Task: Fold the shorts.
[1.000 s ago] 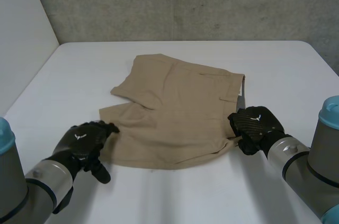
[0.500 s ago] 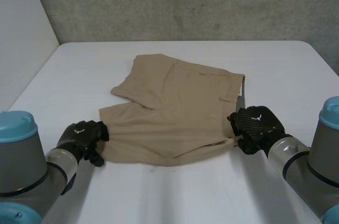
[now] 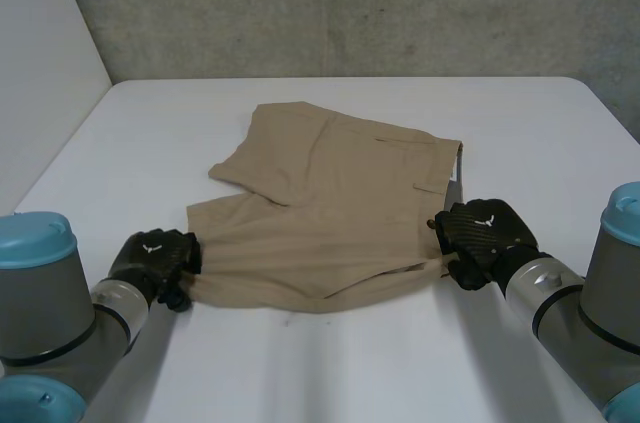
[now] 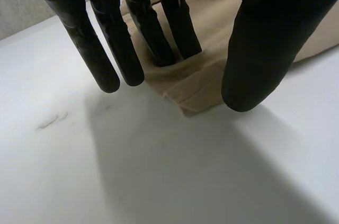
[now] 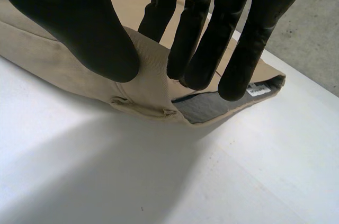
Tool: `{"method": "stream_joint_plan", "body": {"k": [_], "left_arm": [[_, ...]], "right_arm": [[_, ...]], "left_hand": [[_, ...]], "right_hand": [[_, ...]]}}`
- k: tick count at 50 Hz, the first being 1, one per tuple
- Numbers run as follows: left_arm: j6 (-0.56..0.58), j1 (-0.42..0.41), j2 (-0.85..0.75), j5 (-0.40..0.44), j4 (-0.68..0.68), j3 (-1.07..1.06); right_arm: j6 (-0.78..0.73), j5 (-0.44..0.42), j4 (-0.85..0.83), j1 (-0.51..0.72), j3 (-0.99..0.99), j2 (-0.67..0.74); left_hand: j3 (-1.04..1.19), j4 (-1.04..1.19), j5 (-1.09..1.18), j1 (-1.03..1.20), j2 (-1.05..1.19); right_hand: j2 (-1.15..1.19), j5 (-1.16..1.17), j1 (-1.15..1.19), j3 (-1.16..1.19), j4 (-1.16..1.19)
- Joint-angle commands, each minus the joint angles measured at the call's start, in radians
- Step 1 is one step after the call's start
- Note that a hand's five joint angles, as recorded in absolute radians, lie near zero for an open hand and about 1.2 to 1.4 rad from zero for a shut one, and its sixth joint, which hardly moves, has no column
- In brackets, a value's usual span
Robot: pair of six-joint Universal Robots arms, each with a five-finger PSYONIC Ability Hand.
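Observation:
The tan shorts (image 3: 330,203) lie flat in the middle of the white table (image 3: 330,373), waistband to the right, legs to the left. My left hand (image 3: 155,255) is at the near left leg corner. In the left wrist view two fingers (image 4: 175,38) dig into that bunched corner (image 4: 198,89), with the thumb (image 4: 259,49) facing them across the cloth. My right hand (image 3: 485,233) is at the near waistband corner. There its thumb (image 5: 79,23) and fingers (image 5: 193,33) pinch the waistband (image 5: 148,97) and hold it a little off the table, so the grey lining (image 5: 204,108) shows.
A grey concrete wall (image 3: 350,3) runs behind the table's far edge. A white panel (image 3: 40,93) stands along the left side. Bare tabletop surrounds the shorts, widest along the near edge between my arms.
My left hand came down from above, its spread fingers closing onto the shorts' near left corner. The near hem now runs tauter between the hands. The right hand has not moved.

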Motion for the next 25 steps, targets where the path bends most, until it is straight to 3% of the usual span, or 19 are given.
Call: {"method": "stream_joint_plan", "body": {"k": [1,11,15,17,25], "left_arm": [[-0.001,0.0,0.002,0.0,-0.002,-0.001],[-0.001,0.004,-0.004,0.0,0.008,0.007],[-0.001,0.004,-0.012,-0.001,0.015,0.012],[-0.003,0.004,-0.012,-0.001,0.026,0.012],[-0.011,0.009,0.144,-0.003,0.023,-0.01]], "right_arm": [[0.0,0.012,-0.002,0.0,0.0,0.002],[0.0,0.012,-0.002,0.001,-0.001,0.0],[0.0,0.012,-0.002,0.0,-0.001,0.0],[0.0,0.012,-0.002,0.0,-0.001,0.0],[-0.012,0.013,0.009,0.006,-0.009,-0.004]], "left_hand": [[0.105,0.105,0.099,0.108,0.097],[0.225,0.225,0.22,0.228,0.218],[0.436,0.436,0.431,0.439,0.429],[0.662,0.662,0.656,0.665,0.654],[0.662,0.662,0.657,0.665,0.655]], "right_hand": [[0.216,0.232,0.423,0.212,0.204],[0.216,0.232,0.423,0.212,0.204],[0.216,0.232,0.423,0.212,0.204],[0.216,0.232,0.423,0.212,0.204],[0.216,0.232,0.423,0.212,0.204]]}}
